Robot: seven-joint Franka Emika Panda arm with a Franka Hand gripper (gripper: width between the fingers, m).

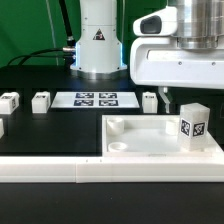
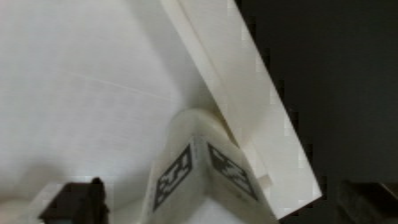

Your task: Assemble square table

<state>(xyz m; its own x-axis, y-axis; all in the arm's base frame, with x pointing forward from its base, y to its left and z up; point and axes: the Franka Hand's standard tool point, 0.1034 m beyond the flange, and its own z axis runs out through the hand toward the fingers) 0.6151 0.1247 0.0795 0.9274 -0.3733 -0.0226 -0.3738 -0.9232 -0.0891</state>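
The table top [image 1: 150,145] lies flat on the black mat [image 1: 50,130], at the exterior view's right. Its front edge is close against the long white rail [image 1: 60,172]. Its raised rim [image 2: 240,95] frames a sunken white face, and a round socket [image 1: 118,127] shows in the corner toward the exterior view's left.

One leg [image 1: 193,126] stands upright on the table top near its right side. A black-and-white tag on the leg faces the exterior camera. From the wrist view the same leg [image 2: 196,170] is seen from above, just beside the rim, with tags on two of its faces.

The gripper [image 2: 221,205] hangs over this leg with its jaws spread wide. The two dark fingers [image 2: 75,202] stand well apart, one on each side of the leg, with a clear gap on each side. They touch nothing and hold nothing. In the exterior view only one finger [image 1: 163,97] shows below the white hand, and it is apart from the leg.

Three more legs rest on the mat behind the table top: one [image 1: 149,100] just beyond its back edge, and two [image 1: 41,100] [image 1: 10,101] well off toward the exterior view's left. The marker board [image 1: 95,99] lies between them, in front of the robot base [image 1: 98,40].
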